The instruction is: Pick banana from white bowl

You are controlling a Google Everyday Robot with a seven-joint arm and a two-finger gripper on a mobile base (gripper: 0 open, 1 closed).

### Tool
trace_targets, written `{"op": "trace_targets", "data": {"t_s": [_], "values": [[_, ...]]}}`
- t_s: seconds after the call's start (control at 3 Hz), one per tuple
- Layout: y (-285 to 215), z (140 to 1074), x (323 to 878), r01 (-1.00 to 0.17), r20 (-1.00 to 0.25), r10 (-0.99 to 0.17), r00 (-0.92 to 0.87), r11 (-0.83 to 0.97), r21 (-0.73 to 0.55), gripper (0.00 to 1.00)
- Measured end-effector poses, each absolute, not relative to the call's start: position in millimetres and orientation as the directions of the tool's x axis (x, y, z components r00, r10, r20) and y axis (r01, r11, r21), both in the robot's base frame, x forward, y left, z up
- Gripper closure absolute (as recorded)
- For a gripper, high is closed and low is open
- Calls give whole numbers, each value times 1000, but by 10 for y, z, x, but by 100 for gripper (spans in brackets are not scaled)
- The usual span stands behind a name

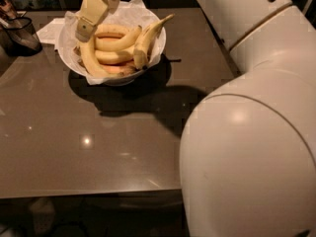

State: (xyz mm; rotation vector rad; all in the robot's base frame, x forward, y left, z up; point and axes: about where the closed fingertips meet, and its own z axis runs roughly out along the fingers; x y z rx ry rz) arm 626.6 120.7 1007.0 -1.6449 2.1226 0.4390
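The white bowl [120, 79], lined with crumpled white paper, stands at the far left-middle of the dark table. It holds several yellow bananas [114, 43]. One long banana [90, 59] lies along the bowl's left side, and another [148, 35] leans on the right rim with its stem sticking out. My gripper [84, 29] reaches down from the top of the camera view over the left part of the bowl. Its tip is at the upper end of the long left banana. I cannot tell whether it touches that banana.
A dark mesh basket [20, 34] stands at the far left edge of the table, with white paper [51, 28] lying between it and the bowl. My arm's large white body [249, 137] fills the right side and hides the table's right part. The table's near edge [89, 195] runs across the bottom.
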Motion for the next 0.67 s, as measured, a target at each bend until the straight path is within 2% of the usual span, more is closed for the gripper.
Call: {"op": "trace_targets", "data": {"t_s": [0.33, 0.67], "values": [[1246, 10071, 6299, -967, -517, -829, -214, 256, -11, 17], [1247, 10071, 6300, -967, -517, -829, -213, 256, -12, 0]]}}
